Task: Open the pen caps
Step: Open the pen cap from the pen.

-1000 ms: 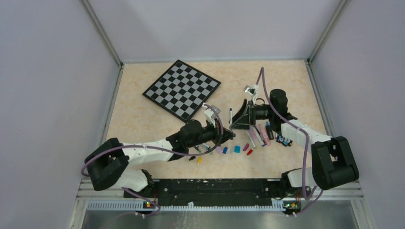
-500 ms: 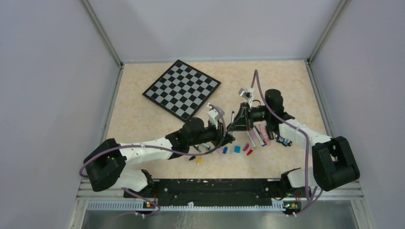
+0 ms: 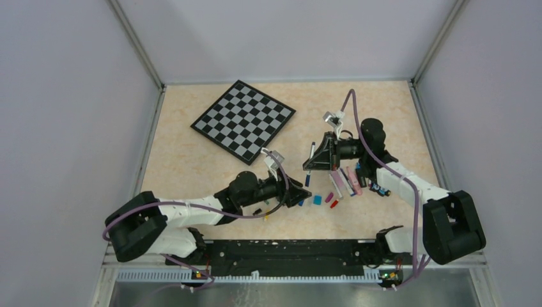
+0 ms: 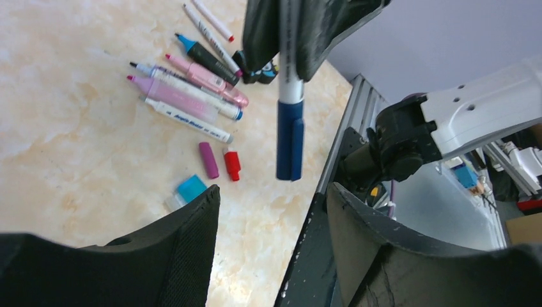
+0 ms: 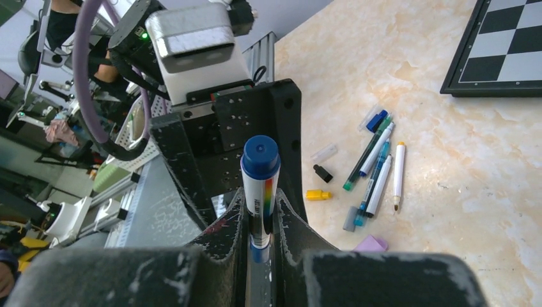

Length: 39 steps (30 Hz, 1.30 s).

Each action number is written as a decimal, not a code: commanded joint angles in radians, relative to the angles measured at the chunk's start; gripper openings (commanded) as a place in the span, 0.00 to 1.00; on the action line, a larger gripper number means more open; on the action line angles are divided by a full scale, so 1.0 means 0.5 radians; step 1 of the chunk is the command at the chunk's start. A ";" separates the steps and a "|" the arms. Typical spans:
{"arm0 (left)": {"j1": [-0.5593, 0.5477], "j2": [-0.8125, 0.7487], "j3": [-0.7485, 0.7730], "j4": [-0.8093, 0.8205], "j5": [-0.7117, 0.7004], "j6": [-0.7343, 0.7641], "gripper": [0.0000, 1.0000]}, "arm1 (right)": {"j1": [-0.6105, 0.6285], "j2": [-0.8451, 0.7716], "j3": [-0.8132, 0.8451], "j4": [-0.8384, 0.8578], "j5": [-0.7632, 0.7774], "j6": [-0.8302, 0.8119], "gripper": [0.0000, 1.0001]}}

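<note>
At the left of the table (image 3: 185, 160) a checkered board (image 3: 243, 119) lies flat, well apart from everything else. Nearer the middle, a yellow cap (image 5: 317, 194) and a black cap (image 5: 322, 173) lie loose beside a few thin pens (image 5: 399, 173), close to the left arm. The left gripper (image 4: 271, 192) hovers over the table with its fingers (image 4: 185, 256) released and spread, gripping nothing. In the gap above them hangs a white pen (image 4: 291, 89) with its dark blue cap (image 4: 289, 144) on, pointing down and touching neither finger. The right gripper (image 5: 259, 204) holds that pen from above, its own fingers clenched on the barrel. Further right a teal cap (image 4: 191, 188), a purple cap (image 4: 208, 160) and a red cap (image 4: 232, 165) lie loose on the table, near a row of highlighters (image 4: 208, 80) and pens with bare tips. A small black-and-blue figure (image 3: 381, 189) stands just beside that row
</note>
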 commanded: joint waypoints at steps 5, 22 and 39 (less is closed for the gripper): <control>-0.002 0.074 0.071 0.418 -0.010 -0.096 0.63 | 0.017 -0.018 -0.013 0.052 0.063 0.020 0.00; 0.000 0.152 0.175 0.338 -0.025 -0.136 0.00 | 0.044 0.000 0.012 -0.029 0.080 -0.070 0.00; -0.103 -0.174 -0.265 -0.027 0.392 -0.338 0.00 | -0.330 0.116 0.794 -0.244 0.240 0.186 0.00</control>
